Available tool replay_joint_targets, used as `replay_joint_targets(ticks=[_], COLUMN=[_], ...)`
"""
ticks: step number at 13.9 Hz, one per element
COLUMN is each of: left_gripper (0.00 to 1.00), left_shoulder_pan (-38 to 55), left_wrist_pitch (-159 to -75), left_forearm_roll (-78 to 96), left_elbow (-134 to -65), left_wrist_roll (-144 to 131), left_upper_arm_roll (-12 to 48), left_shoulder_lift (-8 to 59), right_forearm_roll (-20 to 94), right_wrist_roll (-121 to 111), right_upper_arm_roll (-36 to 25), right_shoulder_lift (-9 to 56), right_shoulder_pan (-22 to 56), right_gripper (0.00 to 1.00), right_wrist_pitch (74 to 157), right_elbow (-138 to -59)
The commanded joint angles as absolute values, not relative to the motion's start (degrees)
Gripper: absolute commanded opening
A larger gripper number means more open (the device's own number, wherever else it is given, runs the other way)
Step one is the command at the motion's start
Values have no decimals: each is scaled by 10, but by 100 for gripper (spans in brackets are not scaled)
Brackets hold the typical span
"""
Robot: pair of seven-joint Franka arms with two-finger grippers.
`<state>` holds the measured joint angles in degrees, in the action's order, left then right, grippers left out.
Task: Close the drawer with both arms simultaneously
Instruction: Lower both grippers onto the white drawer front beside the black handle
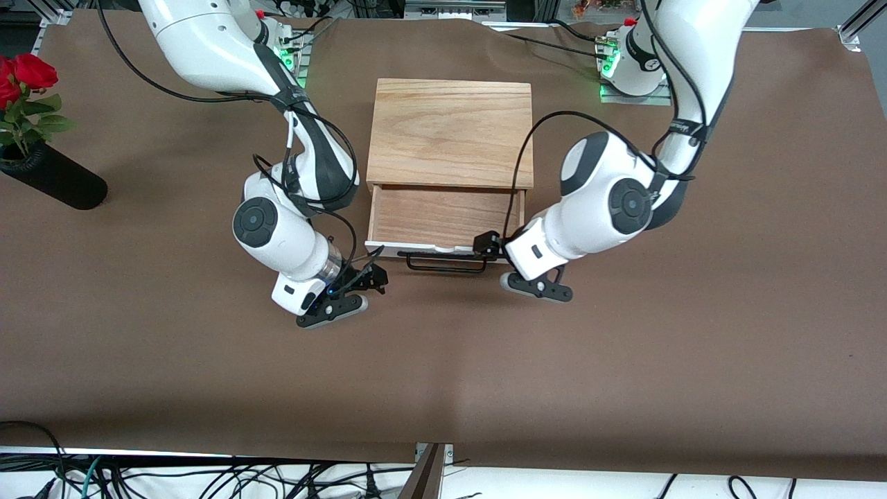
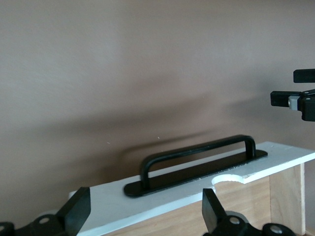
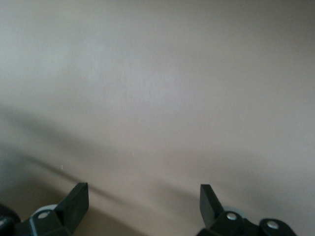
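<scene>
Right at the drawer's white front panel, the left claw sits at the corner toward the left arm's end of the counter, close to the end of the black handle. Its fingers are spread wide and released, nothing between them; in the left wrist view the handle and the panel's top edge run across the gap between the two pads. Can't tell whether it's actually touching the panel or just beside it.

The right claw is down low at the other corner of the front panel, a bit nearer the front camera than the panel and apart from it. Also wide open, holding nothing: its wrist view shows the two fingers with only bare brown counter past them.

The drawer itself is pulled out of the light wood box, its tray empty and partly showing, with the panel and handle facing the front camera. The box sits mid-counter between the two arm bases.

Further out, toward the right arm's end of the counter, there's a black vase standing upright with red roses in it, well apart from everything else.
</scene>
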<state>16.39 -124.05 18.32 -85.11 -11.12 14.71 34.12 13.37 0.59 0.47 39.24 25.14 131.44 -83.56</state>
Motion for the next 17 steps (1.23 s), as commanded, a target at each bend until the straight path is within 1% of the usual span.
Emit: replay_joint_targets(ticks=[1,3,7,11,17], left_gripper=[100,100,100,100,100], left_shoulder_pan=[167,168,168,181,188], left_wrist_pitch=[-1245,-1248,-1297,-1297,-1276], left_forearm_roll=[197,197,196,197,197], left_elbow=[-845,-844,-844,-849,-853], left_wrist_roll=[-113,-113,-107,-113,-114], left_upper_arm_roll=[143,143,143,143,143], left_shoulder_lift=[352,357,368,373,376], right_forearm_roll=[143,144,176,178,179], right_wrist_roll=[11,11,12,13,14], right_upper_arm_roll=[11,22,23,23,23], right_shoulder_lift=[392,392,391,391,392], right_shoulder_pan=[250,249,250,260,286], right_gripper=[100,100,100,100,100], right_wrist_pitch=[1267,1257,1219,1191,1190], right_elbow=[-824,-824,-824,-824,-825])
